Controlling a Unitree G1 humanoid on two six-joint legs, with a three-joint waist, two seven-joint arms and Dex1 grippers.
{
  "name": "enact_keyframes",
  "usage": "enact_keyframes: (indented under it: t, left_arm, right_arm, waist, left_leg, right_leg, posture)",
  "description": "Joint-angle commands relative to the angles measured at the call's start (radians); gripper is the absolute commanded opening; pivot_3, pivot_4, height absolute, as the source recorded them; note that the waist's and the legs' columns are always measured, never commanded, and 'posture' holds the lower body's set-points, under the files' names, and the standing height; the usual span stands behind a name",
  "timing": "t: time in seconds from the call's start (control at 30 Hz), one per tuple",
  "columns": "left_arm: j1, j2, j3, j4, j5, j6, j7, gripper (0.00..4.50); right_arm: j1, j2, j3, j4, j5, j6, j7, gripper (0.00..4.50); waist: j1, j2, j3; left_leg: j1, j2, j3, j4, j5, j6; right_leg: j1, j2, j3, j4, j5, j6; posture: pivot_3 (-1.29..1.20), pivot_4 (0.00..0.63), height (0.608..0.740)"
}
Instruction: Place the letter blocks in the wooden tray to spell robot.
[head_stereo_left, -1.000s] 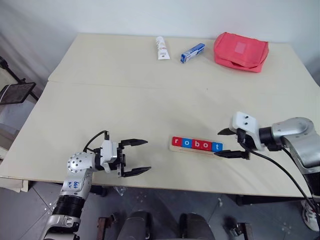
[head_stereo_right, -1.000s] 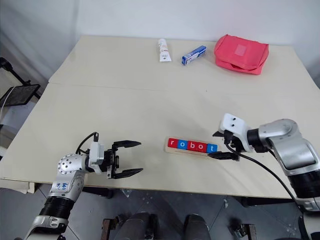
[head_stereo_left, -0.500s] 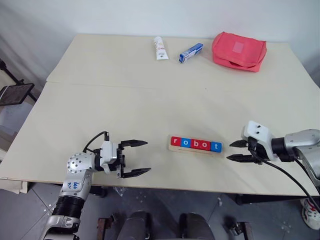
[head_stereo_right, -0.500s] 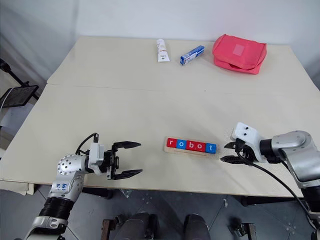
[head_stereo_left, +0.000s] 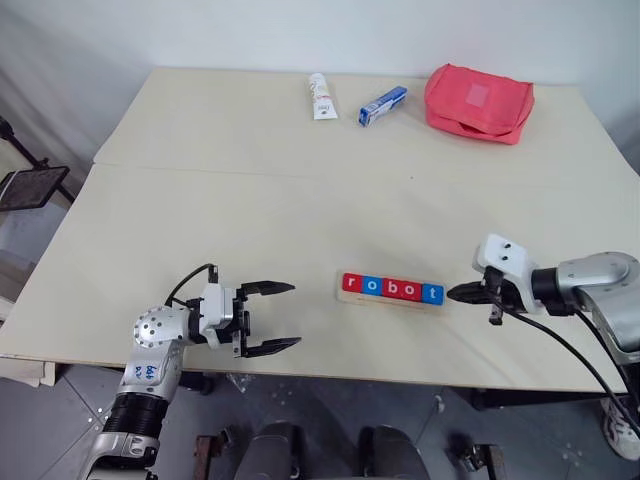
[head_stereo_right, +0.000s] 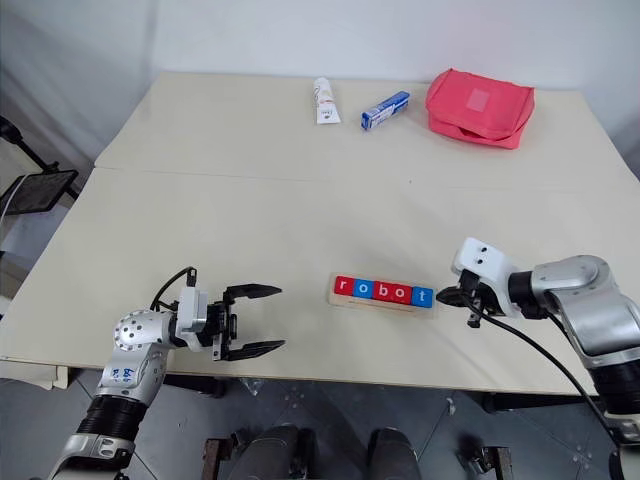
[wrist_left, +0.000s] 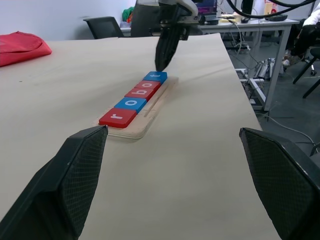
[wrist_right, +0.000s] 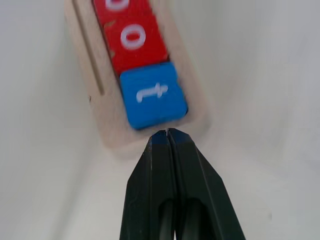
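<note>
Your right gripper (wrist_right: 167, 134), fingers pressed together and empty, points at the blue t at the end of the tray (head_stereo_left: 391, 300), seemingly just short of it: a push could shove the row. Left gripper (head_stereo_left: 272, 316) is spread, well apart. Count five blocks (head_stereo_left: 391, 288), three red, two blue, spelling robot; one tray

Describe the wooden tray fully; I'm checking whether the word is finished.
The wooden tray is a long, narrow pale-wood strip with rounded ends and a lengthwise groove, lying flat near the table's front edge. Five letter blocks sit on it in a row: red r, blue o, red b, red o, blue t.
</note>
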Motion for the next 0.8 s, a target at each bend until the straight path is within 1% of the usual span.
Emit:
enact_keyframes:
  t: [0.03, 0.3, 0.47, 0.57, 0.6, 0.67, 0.8]
  left_arm:
    - [0.014, 0.007, 0.011, -0.029, -0.006, -0.008, 0.007, 4.50]
    - [0.015, 0.004, 0.008, -0.028, -0.005, -0.011, 0.014, 4.50]
    - [0.002, 0.008, 0.022, -0.023, -0.012, 0.000, 0.029, 4.50]
    - [0.001, 0.032, 0.033, -0.022, -0.009, 0.000, 0.023, 4.50]
    - [-0.001, 0.040, 0.039, -0.017, -0.009, -0.001, 0.023, 4.50]
    - [-0.011, 0.047, 0.056, -0.008, -0.018, 0.008, 0.037, 4.50]
    - [-0.053, 0.054, 0.089, 0.047, 0.009, -0.016, 0.087, 4.50]
  right_arm:
    - [-0.018, 0.010, 0.003, -0.025, 0.008, 0.012, -0.006, 0.03]
    - [0.001, 0.005, -0.012, -0.037, 0.011, 0.019, -0.017, 0.03]
    - [0.021, -0.011, -0.077, -0.058, 0.040, 0.005, -0.025, 0.03]
    - [0.086, -0.019, -0.164, -0.073, 0.094, -0.069, 0.020, 0.03]
    - [0.120, -0.008, -0.213, -0.068, 0.136, -0.114, 0.057, 0.42]
    - [0.192, -0.008, -0.276, -0.045, 0.183, -0.181, 0.125, 0.97]
    - [0.275, -0.011, -0.327, 0.038, 0.181, -0.309, 0.176, 2.31]
  waist:
    - [0.001, 0.000, 0.000]
    - [0.001, 0.000, 0.000]
    - [0.002, 0.000, 0.000]
    - [0.007, 0.000, 0.000]
    - [0.008, 0.000, 0.000]
    - [0.012, 0.000, 0.000]
    - [0.022, 0.000, 0.000]
  left_leg:
    - [0.000, 0.000, 0.000, 0.000, 0.000, 0.000]
    - [0.000, 0.000, 0.000, 0.000, 0.000, 0.000]
    - [0.000, 0.000, 0.000, 0.000, 0.000, 0.000]
    - [0.000, 0.000, 0.000, 0.000, 0.000, 0.000]
    - [0.000, 0.000, 0.000, 0.000, 0.000, 0.000]
    - [0.000, 0.000, 0.000, 0.000, 0.000, 0.000]
    - [0.001, -0.001, 0.001, 0.000, 0.000, 0.001]
  right_leg:
    - [0.000, 0.000, 0.000, 0.000, 0.000, 0.000]
    - [0.000, 0.000, 0.000, 0.000, 0.000, 0.000]
    - [0.000, 0.000, 0.000, 0.000, 0.000, 0.000]
    - [0.000, 0.000, 0.000, 0.000, 0.000, 0.000]
    - [0.000, 0.000, 0.000, 0.000, 0.000, 0.000]
    - [0.000, 0.000, 0.000, 0.000, 0.000, 0.000]
    - [0.002, 0.000, 0.000, -0.001, 0.000, 0.000]
  posture:
    - [0.00, 0.150, 0.740]
    - [0.00, 0.150, 0.740]
    - [0.00, 0.150, 0.740]
    - [0.00, 0.150, 0.740]
    - [0.00, 0.150, 0.740]
    - [0.00, 0.150, 0.740]
    - [0.00, 0.150, 0.740]
